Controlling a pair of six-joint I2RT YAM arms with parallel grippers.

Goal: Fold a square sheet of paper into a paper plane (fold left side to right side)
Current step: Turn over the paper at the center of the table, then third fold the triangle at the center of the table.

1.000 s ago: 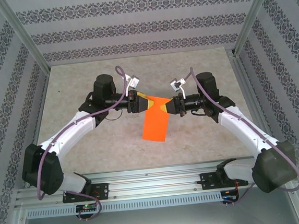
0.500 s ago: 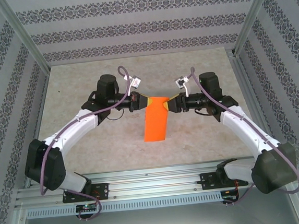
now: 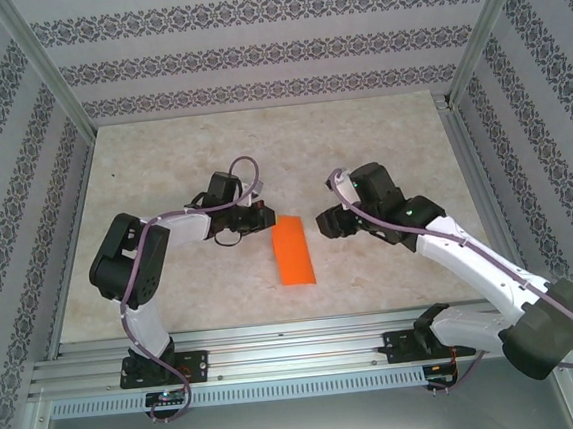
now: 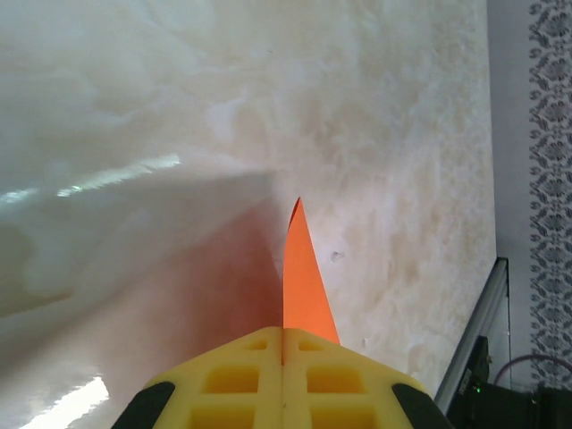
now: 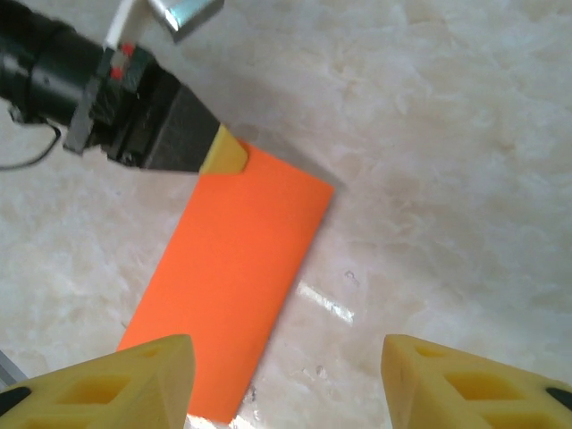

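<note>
Bench (image 3: 161, 155) top is beige marble-look, with a glare streak (image 4: 116, 174) at 9 o'clock in the left wrist view. Walls (image 3: 252, 47) on three sides: grey-white wallpaper with ornamental bands. Aluminium posts (image 3: 41, 65) at 10 and 2 o'clock — slotted rail (image 3: 297, 339) across 6 o'clock.
</note>
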